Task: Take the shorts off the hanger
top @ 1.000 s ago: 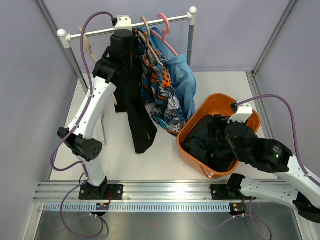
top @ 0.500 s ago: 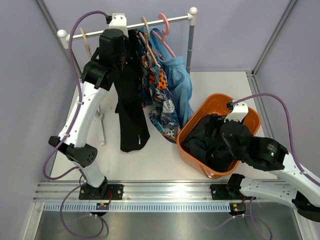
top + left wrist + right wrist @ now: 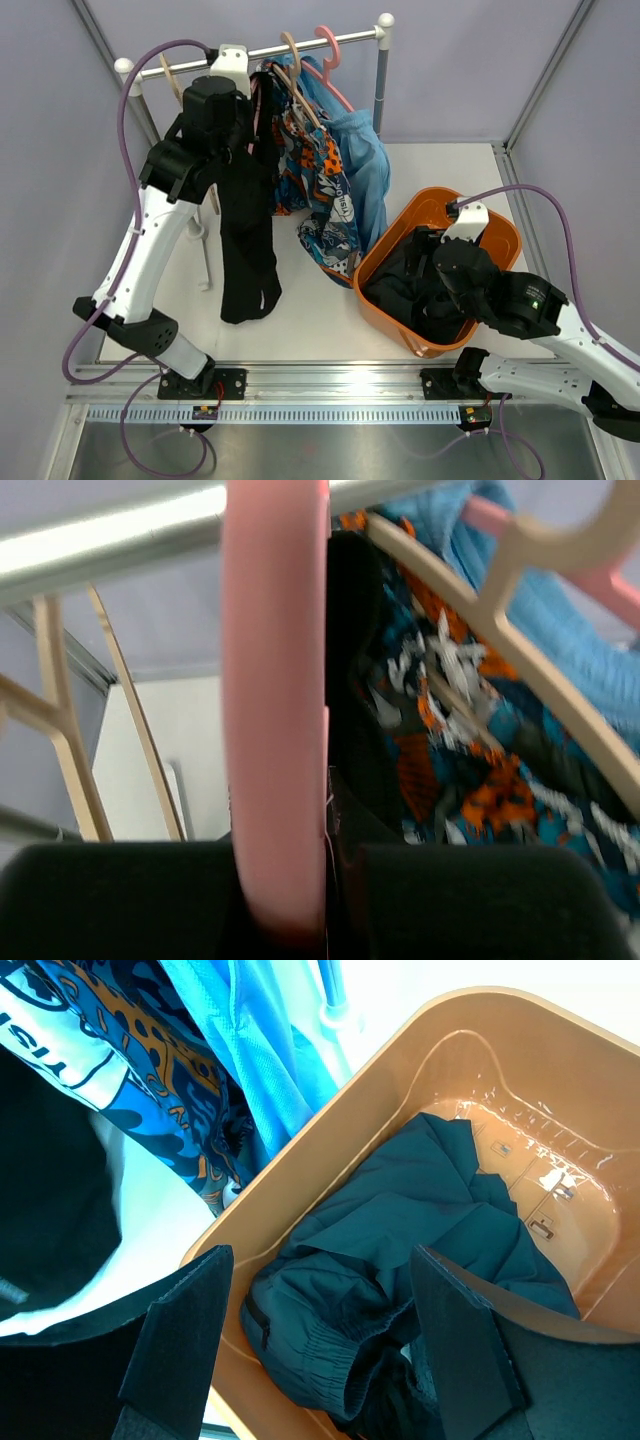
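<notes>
The black shorts (image 3: 248,240) hang long from a pink hanger (image 3: 275,680) at the left of the rail. My left gripper (image 3: 243,118) is up at the rail, shut on that hanger bar and the black fabric (image 3: 352,680) beside it; the wrist view shows its fingers closed round both (image 3: 300,880). The patterned shorts (image 3: 325,190) (image 3: 450,710) and the light blue shorts (image 3: 365,170) (image 3: 260,1030) hang further right. The dark navy shorts (image 3: 400,1250) lie crumpled in the orange basket (image 3: 440,195). My right gripper (image 3: 320,1340) is open and empty just above them.
The metal rail (image 3: 300,45) stands on two posts at the back; its right post (image 3: 381,80) is just behind the basket. Wooden hangers (image 3: 290,50) (image 3: 470,610) and a bare one (image 3: 170,80) hang on it. The basket rim (image 3: 330,1130) lies under my right fingers.
My left arm has moved left along the rail, carrying the black shorts left, away from the patterned pair. My right gripper has shifted slightly left over the basket.
</notes>
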Action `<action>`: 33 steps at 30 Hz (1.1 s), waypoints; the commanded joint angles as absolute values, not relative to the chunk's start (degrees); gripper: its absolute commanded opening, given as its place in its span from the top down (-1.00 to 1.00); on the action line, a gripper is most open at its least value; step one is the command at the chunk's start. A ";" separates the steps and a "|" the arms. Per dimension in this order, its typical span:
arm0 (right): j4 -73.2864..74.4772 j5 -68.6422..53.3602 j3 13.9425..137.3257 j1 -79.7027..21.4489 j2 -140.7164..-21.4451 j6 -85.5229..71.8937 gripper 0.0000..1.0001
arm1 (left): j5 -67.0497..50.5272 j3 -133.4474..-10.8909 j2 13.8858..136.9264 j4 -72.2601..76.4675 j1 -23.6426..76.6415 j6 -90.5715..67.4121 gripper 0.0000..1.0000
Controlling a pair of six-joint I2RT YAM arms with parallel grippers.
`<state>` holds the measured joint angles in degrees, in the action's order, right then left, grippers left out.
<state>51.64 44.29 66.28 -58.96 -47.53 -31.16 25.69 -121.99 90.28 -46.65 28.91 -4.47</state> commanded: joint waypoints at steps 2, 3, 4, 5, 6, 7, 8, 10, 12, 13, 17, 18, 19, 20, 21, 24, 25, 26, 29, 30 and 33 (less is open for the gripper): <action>48.25 44.91 66.79 -58.54 -47.81 -29.09 -0.59 | 24.69 -119.36 82.80 -46.40 32.95 -4.92 1.00; 48.08 44.91 66.97 -58.62 -48.07 -28.83 -0.59 | 25.22 -118.83 82.01 -47.02 33.83 -4.92 1.00; 47.90 44.91 67.58 -58.54 -48.25 -28.57 -0.60 | 26.36 -117.87 81.22 -47.80 35.58 -5.01 1.00; 47.47 45.00 67.67 -58.54 -48.25 -27.96 -0.60 | 26.80 -117.17 79.56 -49.03 36.38 -5.01 1.00; 47.11 44.91 67.85 -58.54 -48.08 -27.69 -0.60 | 27.33 -116.46 78.67 -49.48 37.26 -5.18 1.00; 46.67 44.83 68.11 -58.54 -47.90 -27.34 -0.61 | 28.38 -115.15 77.88 -50.09 38.92 -5.19 1.00; 45.71 44.74 68.29 -58.54 -47.81 -26.72 -0.61 | 28.91 -114.53 76.30 -51.49 39.81 -5.36 1.00; 44.65 44.21 68.90 -58.54 -47.64 -25.93 -0.61 | 29.79 -113.39 74.80 -53.16 42.00 -5.89 1.00; 42.90 43.16 69.43 -58.54 -48.07 -24.53 -0.61 | 29.18 -111.10 72.52 -55.19 43.24 -6.59 1.00; 42.19 42.81 70.39 -58.54 -48.42 -23.65 -0.61 | 29.35 -109.44 71.73 -56.50 44.90 -6.77 1.00; 40.61 39.74 73.21 -58.54 -50.71 -21.45 -0.61 | 27.61 -105.75 68.03 -59.24 48.51 -8.00 1.00; 40.17 38.94 73.82 -58.54 -51.58 -21.01 -0.60 | 26.64 -104.95 67.24 -59.41 49.21 -8.17 1.00; 39.47 38.07 74.96 -58.62 -52.11 -20.14 -0.60 | 24.63 -104.25 65.50 -59.76 50.70 -8.43 1.00; 39.11 37.36 75.58 -58.62 -52.55 -19.78 -0.59 | 23.48 -103.46 64.78 -59.94 51.32 -8.79 1.00; 38.76 36.05 77.07 -58.54 -53.78 -19.51 -0.59 | 20.77 -102.14 63.99 -60.03 52.02 -9.05 1.00; 37.71 32.62 79.97 -58.54 -57.11 -18.37 -0.58 | 16.90 -99.94 61.79 -60.73 54.92 -9.40 1.00; 37.27 31.39 80.76 -58.54 -58.17 -18.11 -0.58 | 16.18 -99.24 61.09 -60.65 55.45 -9.40 1.00; 37.00 29.03 81.38 -58.54 -59.14 -18.02 -0.57 | 15.82 -98.62 60.82 -60.64 55.89 -9.49 1.00; 36.04 24.80 83.49 -58.54 -63.45 -18.19 -0.53 | 14.85 -96.69 60.21 -61.08 57.92 -10.02 1.00; 36.04 24.00 84.45 -58.54 -65.72 -18.28 -0.52 | 14.85 -96.16 60.12 -61.08 58.44 -10.19 1.00; 35.77 21.28 85.17 -58.62 -69.24 -19.25 -0.48 | 14.94 -94.66 59.07 -60.91 60.73 -10.37 1.00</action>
